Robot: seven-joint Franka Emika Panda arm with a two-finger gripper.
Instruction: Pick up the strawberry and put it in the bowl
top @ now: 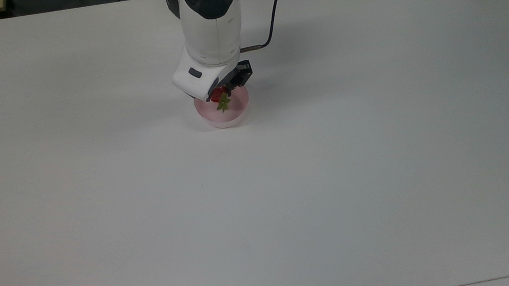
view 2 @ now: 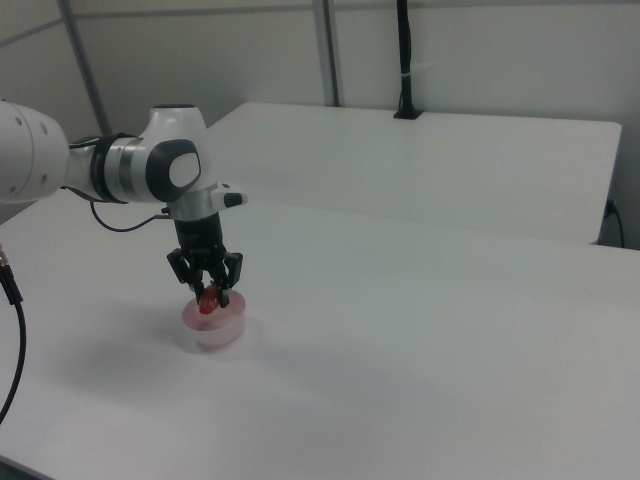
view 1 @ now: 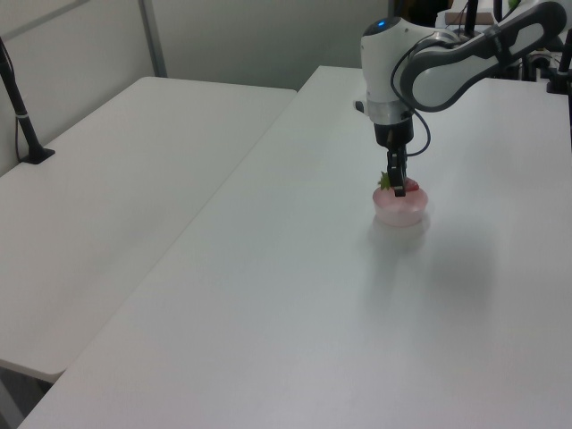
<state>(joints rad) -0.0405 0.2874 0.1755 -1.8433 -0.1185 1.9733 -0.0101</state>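
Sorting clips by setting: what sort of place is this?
Probably a robotics lab or office: plain white tables, partition walls, and a robot arm holding a strawberry over a bowl.

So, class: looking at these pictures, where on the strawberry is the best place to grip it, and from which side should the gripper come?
Grip the red body of the strawberry, coming straight down from above. The gripper holds it that way over the pink bowl: its fingers pinch the flesh and the leafy cap sticks out sideways, clear of them. The cap looks too thin to give a firm hold.
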